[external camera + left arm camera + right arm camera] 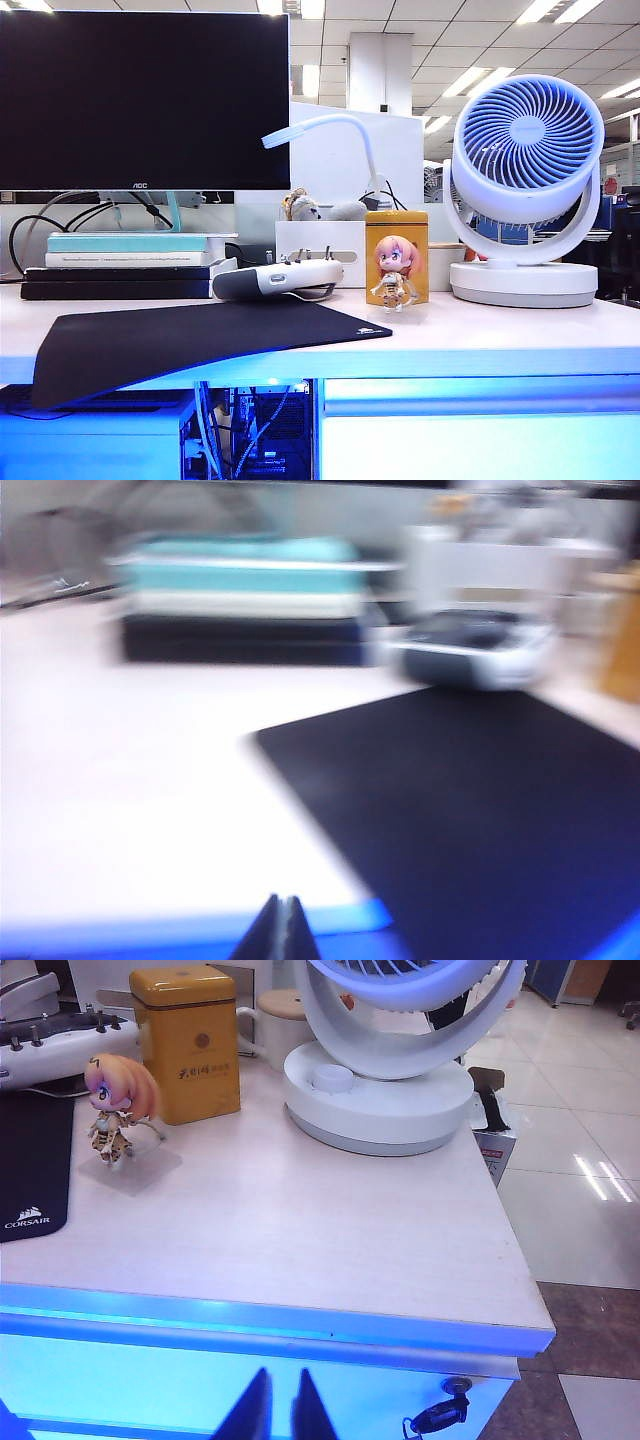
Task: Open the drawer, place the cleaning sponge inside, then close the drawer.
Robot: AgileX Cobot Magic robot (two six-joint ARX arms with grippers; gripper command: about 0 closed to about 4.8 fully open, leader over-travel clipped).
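1. The left gripper (pixel 279 928) shows only in its own wrist view, as two dark fingertips pressed together with no gap and nothing between them. It points level over the front edge of the desk (pixel 130 810), toward the black mouse mat (pixel 470 810).
2. That view is blurred. Beyond the mouse mat lie a stack of books (pixel 240 600) and a white and grey controller (pixel 475 650).
3. The right gripper (pixel 277 1412) hangs in front of the desk's front edge, higher than the tabletop. Its two dark fingertips stand nearly together with a thin slit between them, holding nothing. It points slightly downward, across the desk toward the white fan (pixel 390 1070).
4. Neither arm appears in the exterior view.
5. The drawer (pixel 480 420) sits under the tabletop below the fan, its front flush and closed. A keyhole with a key (pixel 452 1390) is at its corner, on the fan's side.
6. The cleaning sponge cannot be seen in any view, so where it lies cannot be told.
7. On the desk, the yellow tin (pixel 396 255) stands just beside the fan's base, with the small figure (pixel 397 272) in front of it. The monitor (pixel 145 100) stands behind the books.
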